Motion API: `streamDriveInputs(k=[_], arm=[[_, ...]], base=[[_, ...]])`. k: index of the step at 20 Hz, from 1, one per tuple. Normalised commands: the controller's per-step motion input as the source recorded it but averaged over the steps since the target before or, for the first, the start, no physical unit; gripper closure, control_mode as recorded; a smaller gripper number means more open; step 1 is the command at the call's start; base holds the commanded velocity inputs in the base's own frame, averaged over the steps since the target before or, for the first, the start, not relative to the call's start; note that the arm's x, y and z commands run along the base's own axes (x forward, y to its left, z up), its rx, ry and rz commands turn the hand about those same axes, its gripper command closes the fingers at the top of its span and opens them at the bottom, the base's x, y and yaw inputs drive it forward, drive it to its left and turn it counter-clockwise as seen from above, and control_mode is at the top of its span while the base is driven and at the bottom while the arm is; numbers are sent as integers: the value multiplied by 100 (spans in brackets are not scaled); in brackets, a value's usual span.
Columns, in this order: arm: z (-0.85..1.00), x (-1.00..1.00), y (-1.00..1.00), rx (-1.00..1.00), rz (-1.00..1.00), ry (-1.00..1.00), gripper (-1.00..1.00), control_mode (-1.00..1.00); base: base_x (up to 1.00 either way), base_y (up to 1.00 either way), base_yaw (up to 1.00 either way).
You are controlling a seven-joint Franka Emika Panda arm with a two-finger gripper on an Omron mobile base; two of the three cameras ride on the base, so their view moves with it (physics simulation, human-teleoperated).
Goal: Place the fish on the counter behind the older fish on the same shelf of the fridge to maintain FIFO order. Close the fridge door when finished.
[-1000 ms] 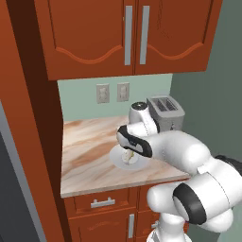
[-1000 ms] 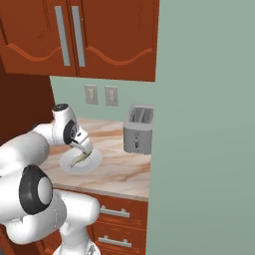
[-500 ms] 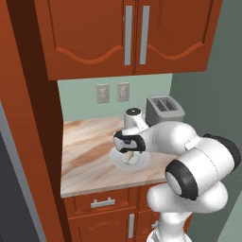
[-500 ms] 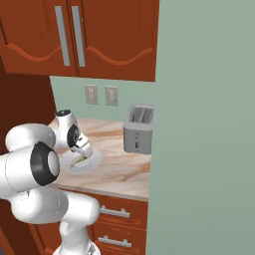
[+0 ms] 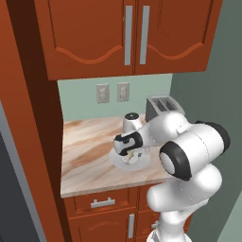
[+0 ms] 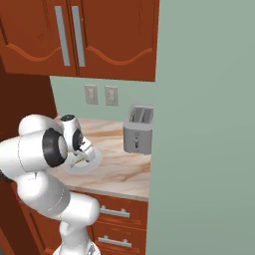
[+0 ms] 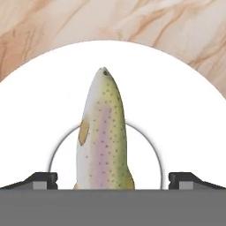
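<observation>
The gripper (image 7: pixel 113 180) hangs low over a white plate (image 7: pixel 185 110) with its fingers (image 7: pixel 42 178) spread as wide as they go, holding nothing. The fish (image 7: pixel 103 141) lies on the plate squarely between the two tips — clear white plate shows on either side of its body, so neither finger touches it. Its head points away from the fingers, toward the far rim of the plate; its tail end runs down between them and out of sight. Beyond that far rim lies the veined stone of the counter (image 7: pixel 132 22).

In the left base view the gripper (image 5: pixel 131 156) sits just over the plate (image 5: pixel 116 159), which rests near the front edge of the counter (image 5: pixel 85 156), with open stone to its left. In the right base view the plate (image 6: pixel 92 160) stands well apart from a toaster (image 6: pixel 138 130) at the wall — bare counter (image 6: pixel 119 169) between them.
</observation>
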Motion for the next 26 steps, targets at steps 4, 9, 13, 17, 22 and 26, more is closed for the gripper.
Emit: streamDriveInputs(k=[4,9,13,17,22,26], arm=[[-27,31,1,0,0,4,-100,-100],[-33,18,8,0,0,7,100,-100],[-23,0,3,0,0,8,100,-100],[14,-7,3,0,0,-5,100,-100],[85,-78,-8,0,0,-26,100,-100],[97,-100,-32,4,0,-15,100,-100]], base=[[0,0,0],[0,0,0],[0,0,0],[0,0,0],[0,0,0],[0,0,0]])
